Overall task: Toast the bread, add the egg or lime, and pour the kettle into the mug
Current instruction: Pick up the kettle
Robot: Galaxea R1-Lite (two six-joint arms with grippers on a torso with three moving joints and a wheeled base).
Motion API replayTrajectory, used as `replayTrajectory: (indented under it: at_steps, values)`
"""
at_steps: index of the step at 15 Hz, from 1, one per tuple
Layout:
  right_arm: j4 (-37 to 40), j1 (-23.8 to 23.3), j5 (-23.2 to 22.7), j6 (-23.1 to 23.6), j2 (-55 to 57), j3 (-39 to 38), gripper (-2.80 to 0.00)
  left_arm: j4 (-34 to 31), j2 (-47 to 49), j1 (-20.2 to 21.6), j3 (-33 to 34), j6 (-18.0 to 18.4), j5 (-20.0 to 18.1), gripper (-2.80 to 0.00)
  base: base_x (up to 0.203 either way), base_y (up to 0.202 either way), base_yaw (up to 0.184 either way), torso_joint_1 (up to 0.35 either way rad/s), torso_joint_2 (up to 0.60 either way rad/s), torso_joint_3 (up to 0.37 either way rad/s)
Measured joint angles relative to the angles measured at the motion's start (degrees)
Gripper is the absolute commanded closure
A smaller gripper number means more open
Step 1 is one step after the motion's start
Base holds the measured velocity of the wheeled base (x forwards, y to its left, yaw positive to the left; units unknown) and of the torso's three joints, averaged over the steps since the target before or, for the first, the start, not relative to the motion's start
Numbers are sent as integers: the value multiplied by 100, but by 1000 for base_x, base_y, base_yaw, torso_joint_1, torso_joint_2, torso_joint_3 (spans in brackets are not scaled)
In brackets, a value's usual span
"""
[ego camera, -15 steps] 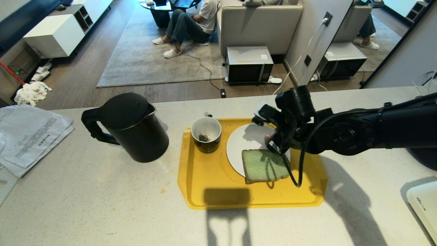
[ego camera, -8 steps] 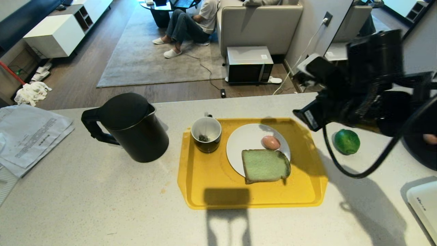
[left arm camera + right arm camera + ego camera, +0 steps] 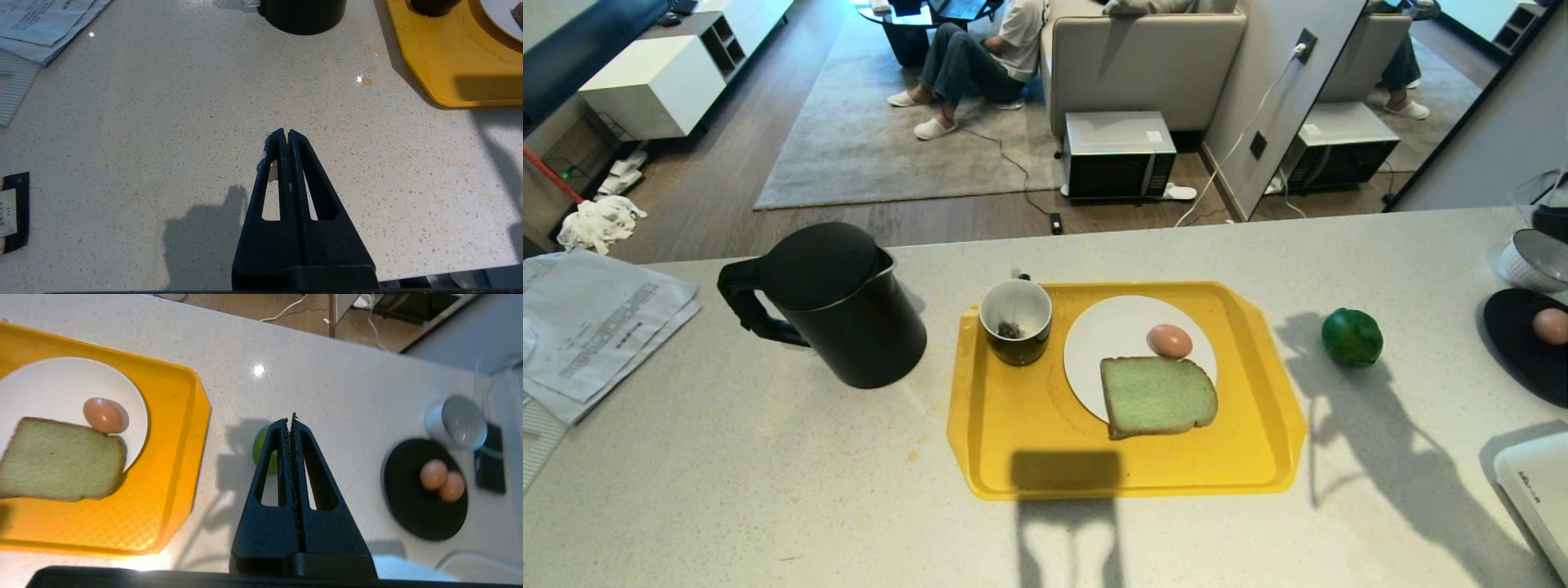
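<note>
While both arms are hanging back over the near side of the counter (image 3: 768, 490), nothing is being gripped: the left gripper (image 3: 284, 134) is hovering with its jaws pressed together over bare stone, and the right gripper (image 3: 293, 421) is likewise clenched on nothing, held back on the near side of the lime (image 3: 261, 451).

Nearest on the yellow tray (image 3: 1029, 457), the bread (image 3: 1158, 397) is lying flat, half on the white plate (image 3: 1107, 335) and overhanging its near rim. It is looking soft and light, so I would be pinching it gently across the crust edge that sticks out, not squeezing the crumb.

Just behind it, touching its far edge, the egg (image 3: 1170, 340) is sitting on the plate; smooth, round and brittle, it is calling for a light hold across its narrow middle.

At the tray's far left corner the mug (image 3: 1016, 320) is standing upright with a teabag inside. Off the tray's right edge the lime (image 3: 1352, 336) is resting on the counter, glossy and firm, likely to roll.

Left of the tray, towards the counter's far edge, the kettle (image 3: 837, 304) is standing with its handle (image 3: 745, 306) pointing left. Probably heavy if full, it is best taken by that loop.
</note>
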State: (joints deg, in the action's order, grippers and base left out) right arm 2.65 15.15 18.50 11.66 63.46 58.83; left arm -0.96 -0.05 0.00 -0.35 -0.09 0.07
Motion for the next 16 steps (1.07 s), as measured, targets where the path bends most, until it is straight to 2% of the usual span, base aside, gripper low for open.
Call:
replayTrajectory:
  at_steps: [3, 5, 10, 13, 16]
  values:
    - [9, -501, -637, -401, -1068, -809, 0, 0, 0, 0, 0, 2, 0, 0, 0, 0, 0, 0, 0, 0]
    - [10, -643, -849, -636, -1790, -1303, 0, 0, 0, 0, 0, 4, 0, 0, 0, 0, 0, 0, 0, 0]
    - [37, -727, -862, -1445, -3487, -2120, 0, 0, 0, 0, 0, 2, 0, 0, 0, 0, 0, 0, 0, 0]
    - [452, -734, -825, -1593, -4319, -2361, 0, 2, 0, 0, 0, 2, 0, 0, 0, 0, 0, 0, 0, 0]
    - [716, -743, -557, -1770, -4666, -2496, 0, 2, 0, 0, 0, 2, 0, 0, 0, 0, 0, 0, 0, 0]
